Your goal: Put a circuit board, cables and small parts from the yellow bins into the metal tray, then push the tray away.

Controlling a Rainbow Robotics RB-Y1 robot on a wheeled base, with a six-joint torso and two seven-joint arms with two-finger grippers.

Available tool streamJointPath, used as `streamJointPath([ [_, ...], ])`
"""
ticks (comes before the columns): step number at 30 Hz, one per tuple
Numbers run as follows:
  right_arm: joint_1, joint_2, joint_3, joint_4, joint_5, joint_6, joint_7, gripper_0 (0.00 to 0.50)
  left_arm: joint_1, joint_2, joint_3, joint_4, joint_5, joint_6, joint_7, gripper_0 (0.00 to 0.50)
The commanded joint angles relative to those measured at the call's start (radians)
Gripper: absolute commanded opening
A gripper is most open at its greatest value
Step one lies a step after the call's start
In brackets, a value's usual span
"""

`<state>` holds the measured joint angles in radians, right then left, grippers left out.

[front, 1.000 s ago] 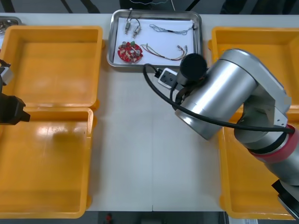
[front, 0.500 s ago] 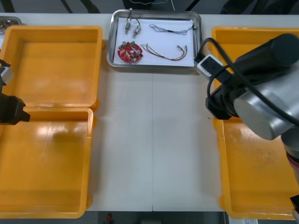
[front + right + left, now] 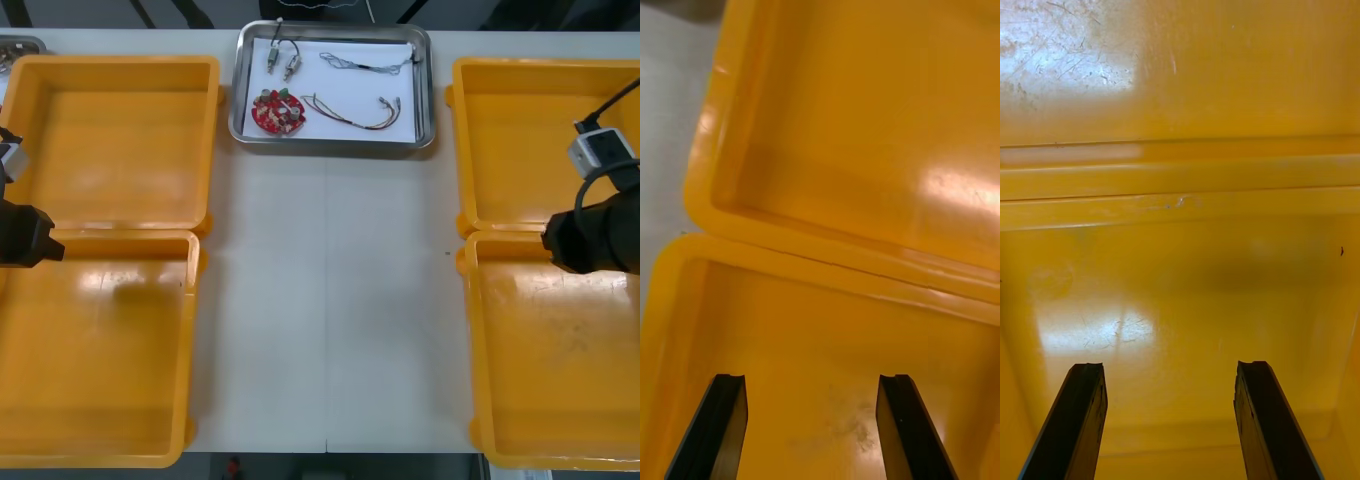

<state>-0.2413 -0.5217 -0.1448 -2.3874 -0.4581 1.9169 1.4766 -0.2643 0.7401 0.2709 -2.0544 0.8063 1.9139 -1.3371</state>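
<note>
Front view: the metal tray (image 3: 332, 146) sits at the surface's far edge between the yellow bins (image 3: 120, 140), holding a red circuit board (image 3: 279, 111), cables (image 3: 350, 110) and small metal parts (image 3: 281, 62). The right gripper (image 3: 812, 390) hangs over the near right bin, fingers apart and empty. The left gripper (image 3: 1171, 379) hangs over the left bins, fingers likewise apart.

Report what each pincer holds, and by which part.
Nothing is held. The left pincer stands open above a left-side yellow plastic bin, the right pincer open above a right-side yellow plastic bin.
</note>
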Motion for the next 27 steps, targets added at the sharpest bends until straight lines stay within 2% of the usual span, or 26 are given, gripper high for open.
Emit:
streamJointPath([
  [1, 0.065, -0.058, -0.110, -0.007, -0.076, 0.003, -0.104, 0.500, 0.013, 0.041, 0.030, -0.030, 0.008, 0.006, -0.022, 0.500],
  [6, 0.079, -0.070, -0.231, 0.048, -0.188, 0.003, -0.125, 0.500, 0.013, 0.041, 0.030, -0.030, 0.008, 0.006, -0.022, 0.500],
  [9, 0.091, -0.093, -0.271, 0.070, -0.229, 0.003, -0.127, 0.500, 0.013, 0.041, 0.030, -0.030, 0.008, 0.006, -0.022, 0.500],
  [16, 0.099, -0.135, -0.299, 0.126, -0.252, 0.003, -0.137, 0.500, 0.013, 0.041, 0.030, -0.030, 0.008, 0.006, -0.022, 0.500],
  [27, 0.099, -0.139, -0.297, 0.159, -0.283, 0.003, -0.141, 0.500, 0.013, 0.041, 0.030, -0.030, 0.008, 0.006, -0.022, 0.500],
])
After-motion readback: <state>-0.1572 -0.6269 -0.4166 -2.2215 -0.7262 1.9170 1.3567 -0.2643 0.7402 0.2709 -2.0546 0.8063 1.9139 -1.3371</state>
